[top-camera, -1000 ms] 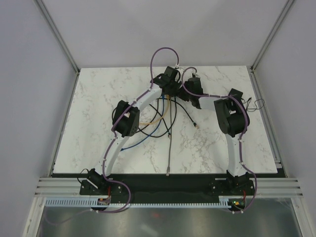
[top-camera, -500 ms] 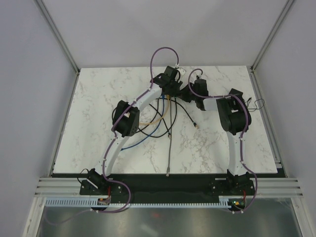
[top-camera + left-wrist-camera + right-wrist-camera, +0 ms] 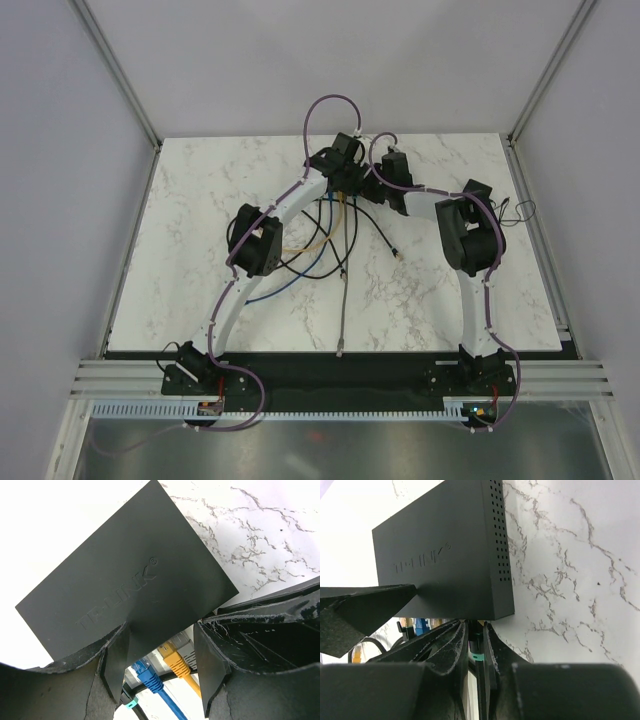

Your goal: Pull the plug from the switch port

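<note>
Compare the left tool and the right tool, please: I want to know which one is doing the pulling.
The left tool stands part open; the right tool is nearly closed. One fingertip of the left tool rests on the switch's top, while the right tool pinches a teal-marked plug at its port side. Both are black and meet at the switch.

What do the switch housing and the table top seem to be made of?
Switch: probably matte black plastic, judging by the moulded logo and the rows of small vent holes. Table top: white marble or a marble-look laminate, with grey veins; I cannot tell which.
</note>
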`<action>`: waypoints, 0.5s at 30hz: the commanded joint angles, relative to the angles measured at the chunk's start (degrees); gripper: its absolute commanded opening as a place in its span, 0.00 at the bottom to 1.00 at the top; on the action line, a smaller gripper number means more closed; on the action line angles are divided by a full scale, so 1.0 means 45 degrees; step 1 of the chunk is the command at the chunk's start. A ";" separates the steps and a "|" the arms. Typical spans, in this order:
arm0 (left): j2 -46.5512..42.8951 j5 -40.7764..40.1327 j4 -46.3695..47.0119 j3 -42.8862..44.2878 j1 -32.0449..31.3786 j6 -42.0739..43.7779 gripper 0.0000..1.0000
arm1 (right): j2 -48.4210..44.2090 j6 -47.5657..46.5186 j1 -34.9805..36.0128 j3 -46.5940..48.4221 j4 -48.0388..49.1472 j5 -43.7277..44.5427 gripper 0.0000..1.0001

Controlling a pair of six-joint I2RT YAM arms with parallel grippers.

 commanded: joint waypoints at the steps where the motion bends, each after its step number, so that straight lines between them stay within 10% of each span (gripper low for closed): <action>1: 0.0477 0.0165 0.0687 0.0487 0.0349 -0.0647 0.61 | 0.0090 -0.0232 0.0429 -0.0137 -0.1556 -0.1302 0.00; 15: 0.0536 0.0360 0.0667 0.0643 0.0407 -0.0745 0.61 | -0.0085 0.1319 -0.0391 -0.1799 0.1008 -0.3417 0.00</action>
